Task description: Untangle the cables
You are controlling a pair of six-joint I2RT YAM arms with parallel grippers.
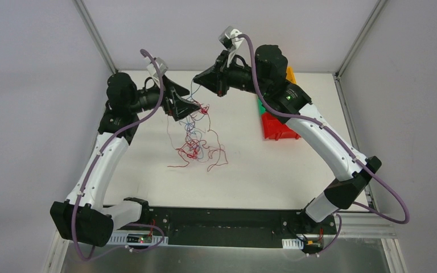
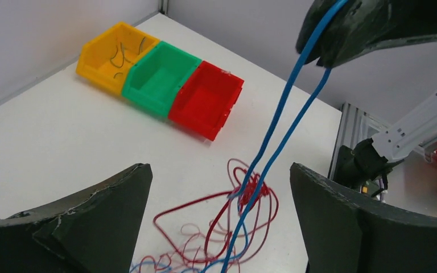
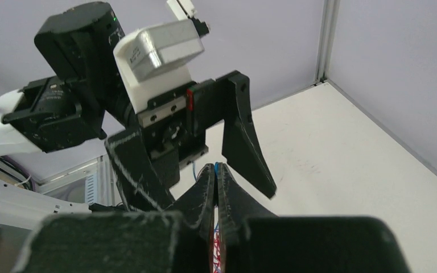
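The cables [image 1: 194,145] lie as a tangle of thin red and light blue wires on the white table [image 1: 148,165], with part of it lifted. My right gripper [image 1: 197,79] is raised and shut on a blue cable [image 2: 279,122], a sliver of blue showing at its fingertips [image 3: 215,168]. Two blue strands hang from it to a red knot [image 2: 256,185]. My left gripper [image 2: 219,170] stands open just below, the strands passing between its fingers without touching them. In the top view it [image 1: 190,111] sits over the tangle's upper end.
A yellow bin [image 2: 114,57], a green bin [image 2: 159,77] and a red bin [image 2: 205,99] stand in a row at the table's right side; the red bin [image 1: 276,128] is nearest the cables. The yellow one holds a few dark wires. Frame posts rise at the far corners.
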